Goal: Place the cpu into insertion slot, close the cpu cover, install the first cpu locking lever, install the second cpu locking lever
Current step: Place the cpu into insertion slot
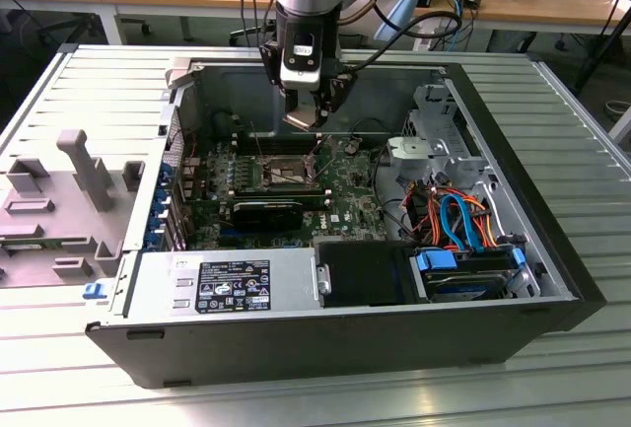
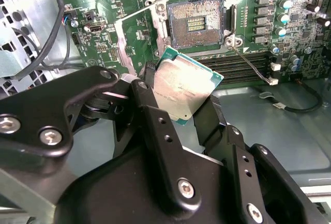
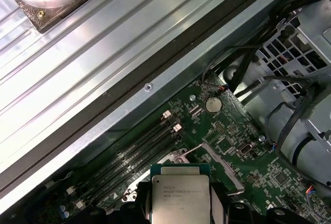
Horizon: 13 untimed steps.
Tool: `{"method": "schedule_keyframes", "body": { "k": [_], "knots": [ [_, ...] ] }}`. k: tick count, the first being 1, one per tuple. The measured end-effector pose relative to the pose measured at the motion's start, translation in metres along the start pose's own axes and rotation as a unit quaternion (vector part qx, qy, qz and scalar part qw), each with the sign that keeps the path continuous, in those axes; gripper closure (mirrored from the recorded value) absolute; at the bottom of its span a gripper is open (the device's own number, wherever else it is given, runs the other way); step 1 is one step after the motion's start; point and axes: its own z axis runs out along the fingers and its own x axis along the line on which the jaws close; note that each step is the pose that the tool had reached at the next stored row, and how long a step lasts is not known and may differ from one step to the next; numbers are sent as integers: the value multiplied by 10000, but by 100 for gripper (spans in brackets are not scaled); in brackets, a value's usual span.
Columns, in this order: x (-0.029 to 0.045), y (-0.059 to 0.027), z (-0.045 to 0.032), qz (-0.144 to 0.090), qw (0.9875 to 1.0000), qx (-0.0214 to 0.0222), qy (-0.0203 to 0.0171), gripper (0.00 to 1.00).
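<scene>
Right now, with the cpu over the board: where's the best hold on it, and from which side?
By two opposite thin edges, as the gripper has the cpu now: one finger on each side, coming from above. It is a flat square chip, so probably only the edges give purchase. That hold also leaves the underside free to face the open insertion slot.

On slatted table (image 1: 552, 121) — computer case (image 1: 325, 348).

silver cpu (image 2: 181, 92) tilted, aloft, insertion slot (image 2: 196, 23) empty, uncovered
</scene>
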Motion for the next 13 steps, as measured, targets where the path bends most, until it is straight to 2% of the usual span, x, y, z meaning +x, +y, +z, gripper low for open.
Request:
{"method": "schedule_keyframes", "body": {
  "k": [13],
  "knots": [
    [0,-1,7,53,10000,-1,-5,46]
  ]
}}
